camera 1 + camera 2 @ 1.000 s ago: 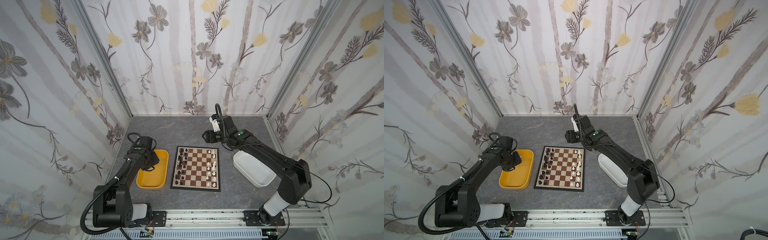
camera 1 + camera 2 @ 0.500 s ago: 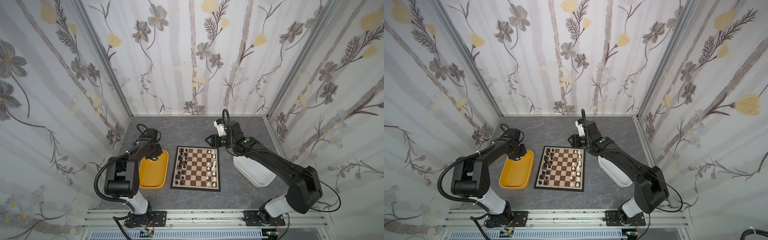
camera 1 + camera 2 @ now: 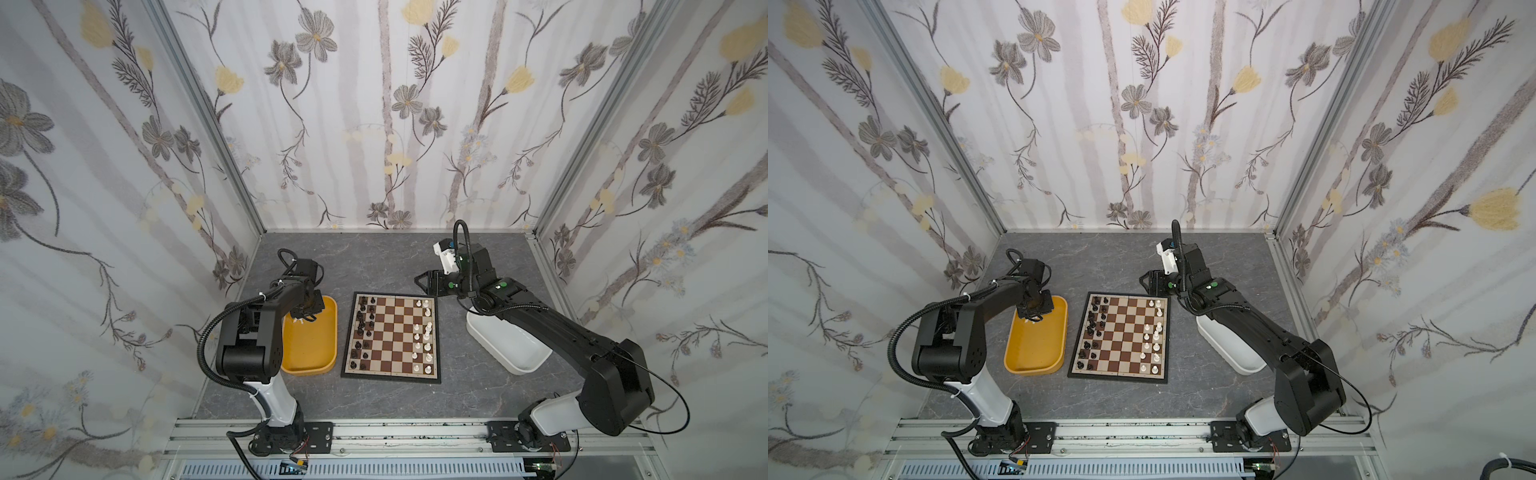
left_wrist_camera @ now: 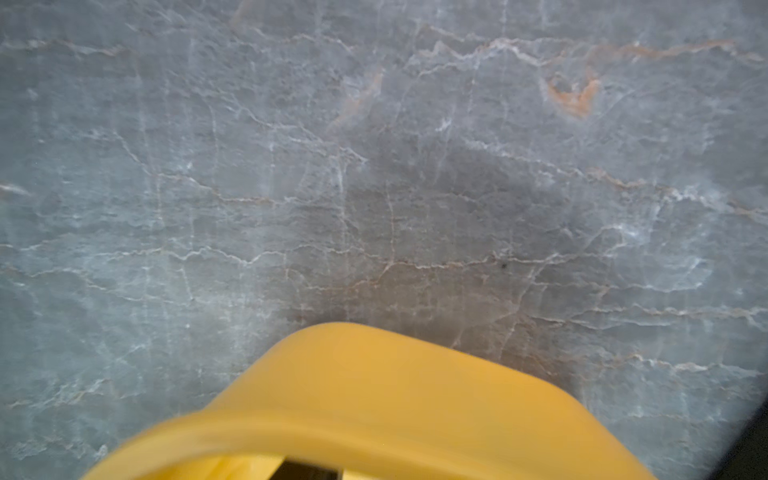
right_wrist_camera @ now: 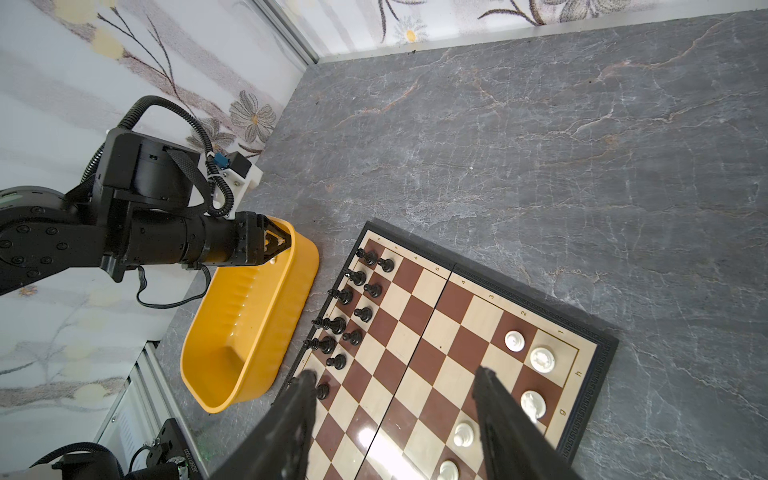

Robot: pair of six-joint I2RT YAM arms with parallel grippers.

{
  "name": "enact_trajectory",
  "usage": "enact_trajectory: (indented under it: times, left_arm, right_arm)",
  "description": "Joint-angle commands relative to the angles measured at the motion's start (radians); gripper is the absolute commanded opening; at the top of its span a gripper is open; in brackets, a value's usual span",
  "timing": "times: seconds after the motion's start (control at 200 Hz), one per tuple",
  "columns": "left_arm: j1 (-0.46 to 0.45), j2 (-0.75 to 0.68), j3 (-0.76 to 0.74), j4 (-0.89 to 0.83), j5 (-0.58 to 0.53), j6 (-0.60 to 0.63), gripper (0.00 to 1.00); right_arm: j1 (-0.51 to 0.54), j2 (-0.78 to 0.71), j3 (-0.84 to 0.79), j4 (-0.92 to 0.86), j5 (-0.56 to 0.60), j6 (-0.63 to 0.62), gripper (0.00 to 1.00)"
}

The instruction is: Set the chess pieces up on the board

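Chess pieces (image 3: pixel 428 329) are standing along both side edges of the board (image 3: pixel 392 332). Right pincer (image 5: pixel 395 415) is hovering spread and empty near its far edge. Left pincer (image 5: pixel 276 243) is nudging the far end of the yellow tub (image 3: pixel 309 353); I cannot tell its closure. Risk: a wide descent toppling neighbouring pieces.

A robotics lab test cell. Three tall panels (image 3: pixel 374 104) papered with grey and yellow flowers box in a small tabletop (image 3: pixel 374 257) of grey marble pattern, joined at the far corners by bare aluminium posts (image 3: pixel 205 116). Along the near edge runs an aluminium rail (image 3: pixel 395 432) with two black and white robot arms bolted to it, the left arm (image 3: pixel 249 332) and the right arm (image 3: pixel 582 345), cables looping from both. A slotted cable duct (image 3: pixel 374 471) lies nearer than the rail
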Motion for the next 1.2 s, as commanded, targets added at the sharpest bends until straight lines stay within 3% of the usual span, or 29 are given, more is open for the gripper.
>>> enact_trajectory:
  times: [0.0, 0.325, 0.52, 0.874, 0.984, 1.194]
  left_arm:
    - [0.000, -0.019, -0.004, 0.013, -0.032, -0.009, 0.41]
    - [0.013, 0.034, 0.027, -0.018, -0.054, -0.066, 0.44]
    - [0.018, 0.067, 0.043, -0.057, -0.011, -0.091, 0.44]
    - [0.006, 0.064, 0.018, -0.001, 0.075, -0.098, 0.29]
    - [0.001, 0.048, 0.007, 0.042, 0.138, -0.097, 0.27]
    - [0.003, 0.003, -0.002, 0.068, 0.129, -0.129, 0.27]
  right_arm:
    - [-0.002, 0.009, -0.002, 0.059, -0.037, 0.009, 0.60]
    - [-0.005, 0.006, -0.006, 0.068, -0.058, 0.017, 0.60]
    - [-0.011, -0.010, -0.014, 0.068, -0.057, 0.020, 0.60]
    - [-0.020, -0.012, -0.030, 0.081, -0.076, 0.030, 0.60]
    - [-0.021, -0.013, -0.043, 0.094, -0.084, 0.039, 0.59]
    - [-0.020, -0.013, -0.052, 0.094, -0.089, 0.042, 0.59]
